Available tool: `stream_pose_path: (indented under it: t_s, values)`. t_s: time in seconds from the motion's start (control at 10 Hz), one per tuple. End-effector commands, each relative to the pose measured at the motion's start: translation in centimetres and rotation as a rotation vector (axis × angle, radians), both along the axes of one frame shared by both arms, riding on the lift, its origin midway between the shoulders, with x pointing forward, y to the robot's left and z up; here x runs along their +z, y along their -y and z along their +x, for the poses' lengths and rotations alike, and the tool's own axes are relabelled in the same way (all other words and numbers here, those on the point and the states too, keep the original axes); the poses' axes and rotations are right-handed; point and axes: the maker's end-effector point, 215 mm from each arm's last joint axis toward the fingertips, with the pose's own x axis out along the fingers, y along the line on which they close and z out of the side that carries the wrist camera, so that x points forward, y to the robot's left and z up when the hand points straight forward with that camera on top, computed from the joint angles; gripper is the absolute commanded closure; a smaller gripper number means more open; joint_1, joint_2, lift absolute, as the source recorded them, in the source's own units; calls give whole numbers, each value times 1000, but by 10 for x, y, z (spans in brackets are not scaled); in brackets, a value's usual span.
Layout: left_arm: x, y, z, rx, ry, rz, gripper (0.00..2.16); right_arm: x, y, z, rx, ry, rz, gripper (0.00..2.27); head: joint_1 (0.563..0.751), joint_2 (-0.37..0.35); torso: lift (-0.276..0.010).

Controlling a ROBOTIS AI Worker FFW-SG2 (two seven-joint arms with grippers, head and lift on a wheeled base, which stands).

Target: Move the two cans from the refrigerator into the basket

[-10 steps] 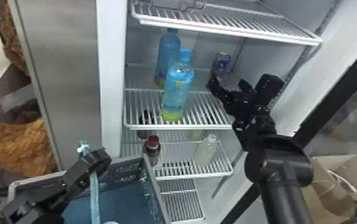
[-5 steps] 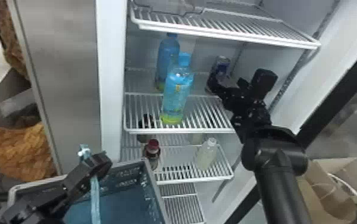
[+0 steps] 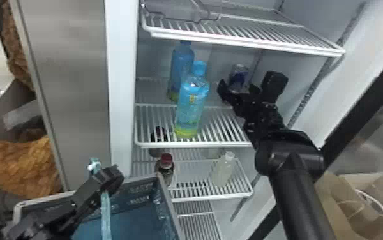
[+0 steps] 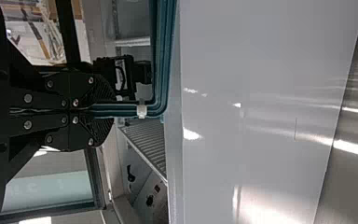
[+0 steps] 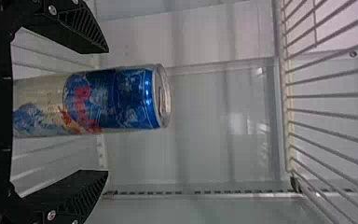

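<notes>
presumably for a side pinch, the black right gripper (image 5: 107,112), jaws spread, flanks the blue-silver can (image 5: 116,98) near the white wire shelf (image 3: 194,145)'s back right corner; the left gripper (image 4: 105,112) clenches the teal handle (image 3: 105,210), likely steadying the basket (image 3: 168,204).

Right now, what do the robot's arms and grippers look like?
The left arm and right arm are black, the right with a smooth, rounded tube section. The left gripper and right gripper are black too, with ridged fingers and silvery screw heads.
</notes>
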Motion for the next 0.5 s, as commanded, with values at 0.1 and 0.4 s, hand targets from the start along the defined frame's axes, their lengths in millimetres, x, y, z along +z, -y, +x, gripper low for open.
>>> stream_pose_path:
  t_s: [0.1, 0.4]
  values:
    - [0, 1, 1, -2, -1, -1, 1200, 0, 2, 4, -4, -6, -7, 167, 625, -277, -35]
    - [0, 0, 0, -3, 0, -4, 1200, -8, 7, 7, -9, -37, -2, 1115, 625, -280, -35]
